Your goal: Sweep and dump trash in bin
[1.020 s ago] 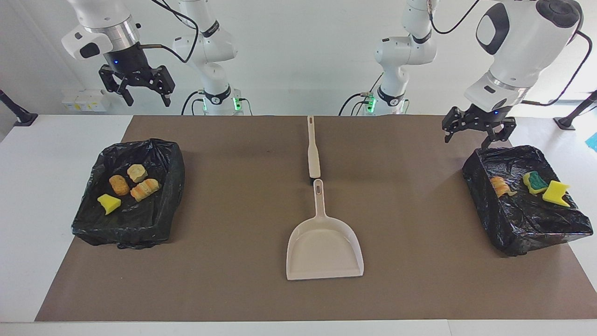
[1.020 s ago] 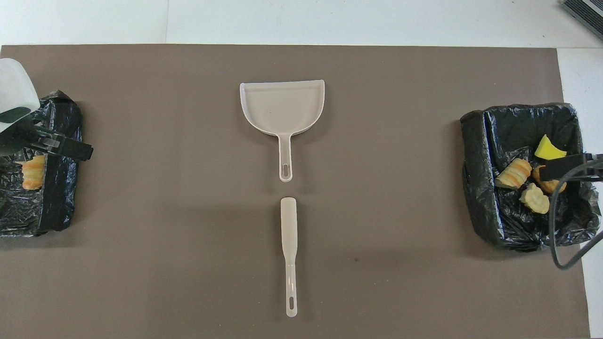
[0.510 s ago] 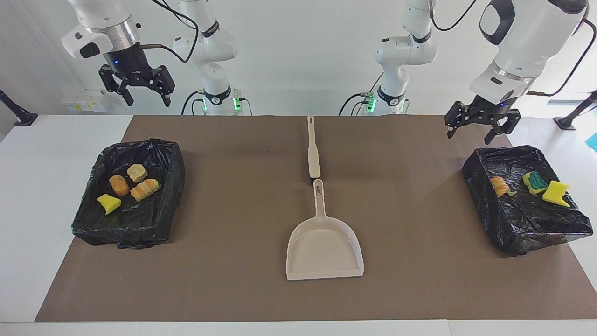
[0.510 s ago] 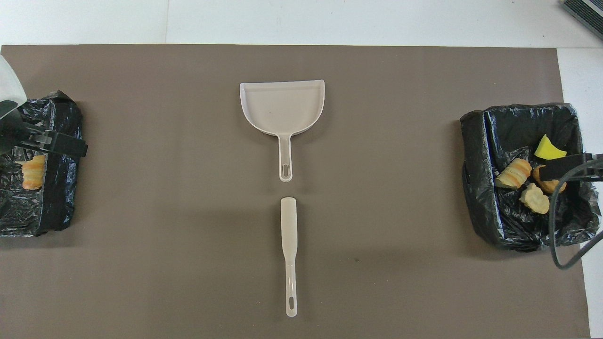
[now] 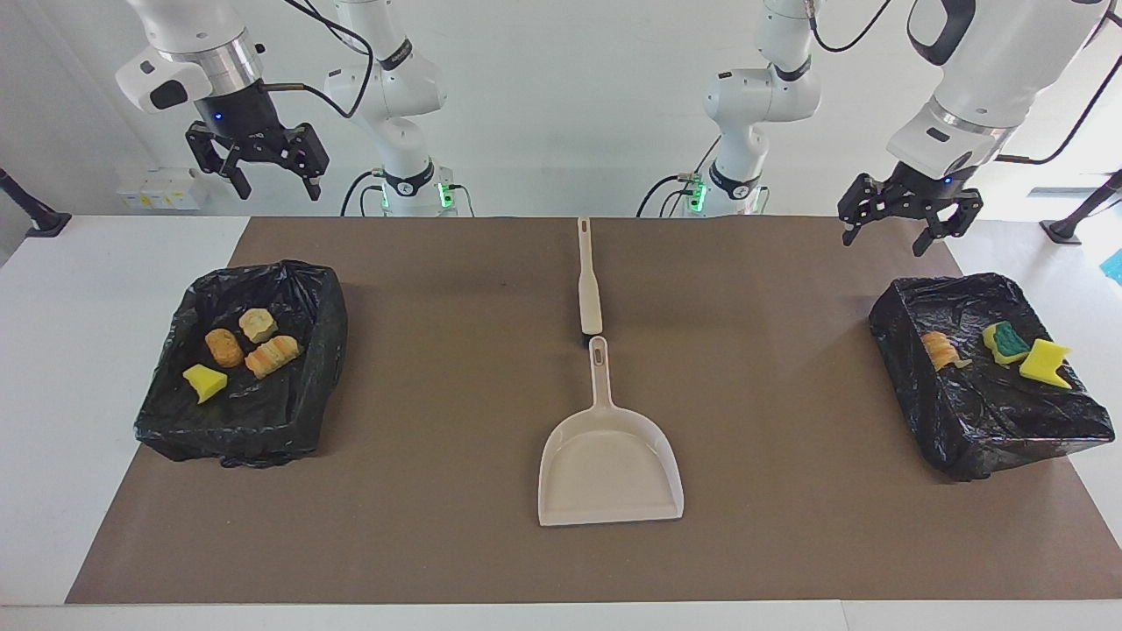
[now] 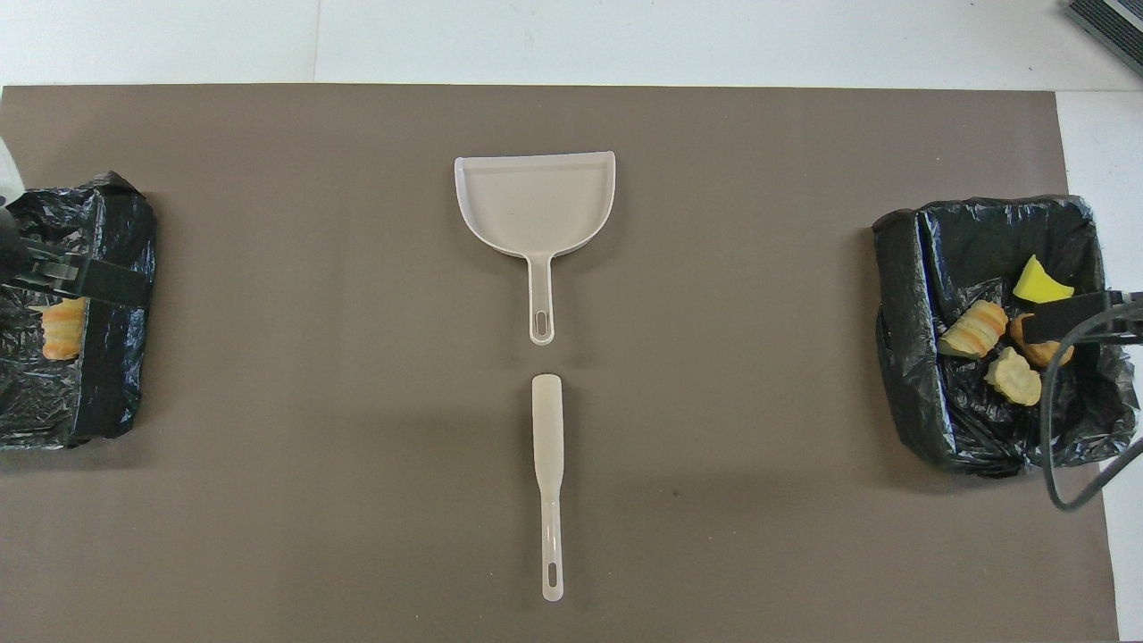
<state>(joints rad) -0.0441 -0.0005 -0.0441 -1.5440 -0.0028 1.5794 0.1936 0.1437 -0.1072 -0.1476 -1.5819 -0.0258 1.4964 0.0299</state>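
Hanging spread and empty: left gripper (image 5: 909, 230) and right gripper (image 5: 256, 169), each above a bin holding trash (image 5: 238, 350), task seemingly finished.

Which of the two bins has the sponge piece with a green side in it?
The bin at the left arm's end of the table. Its green-backed sponge lies beside a plain yellow one; the other bin holds only one plain yellow piece.

Dustpan (image 5: 611, 464) and hand brush (image 5: 588, 285) were beige; bin liners (image 5: 298, 403) black; mat (image 5: 456, 368) brown; sponge bit (image 5: 1044, 362) bright yellow.
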